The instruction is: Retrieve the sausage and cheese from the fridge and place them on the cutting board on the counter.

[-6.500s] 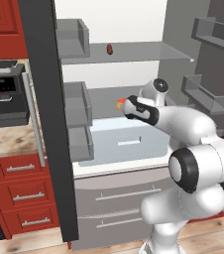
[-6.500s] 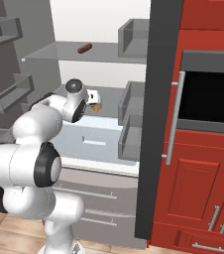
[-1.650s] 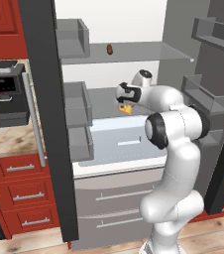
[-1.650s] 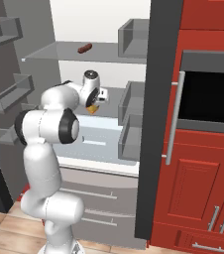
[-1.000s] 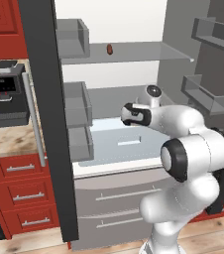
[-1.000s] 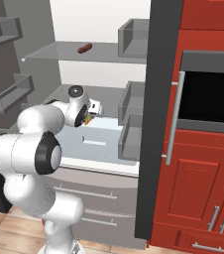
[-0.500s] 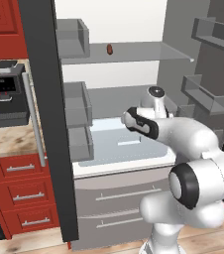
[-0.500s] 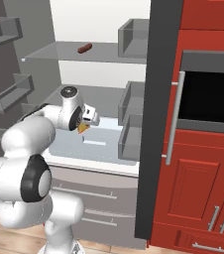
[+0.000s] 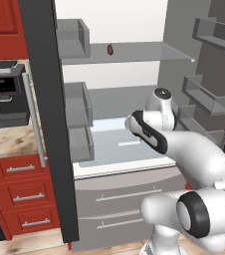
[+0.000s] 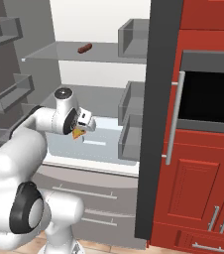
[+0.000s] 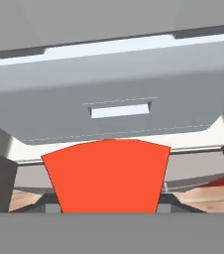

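The robot's two-finger hand (image 10: 82, 127) pinches the small yellow-orange cheese wedge with a red edge (image 10: 77, 133), holding it in front of the open grey-silver fridge (image 10: 74, 74), above the pale drawer. The small dark reddish-brown sausage (image 10: 84, 48) lies on the fridge's upper shelf, well apart from the hand.

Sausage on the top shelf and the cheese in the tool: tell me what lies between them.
Right base view: white fridge wall, the grey middle shelf and part of the robot's hand lie between the sausage on its glass shelf and the cheese held in the tool.
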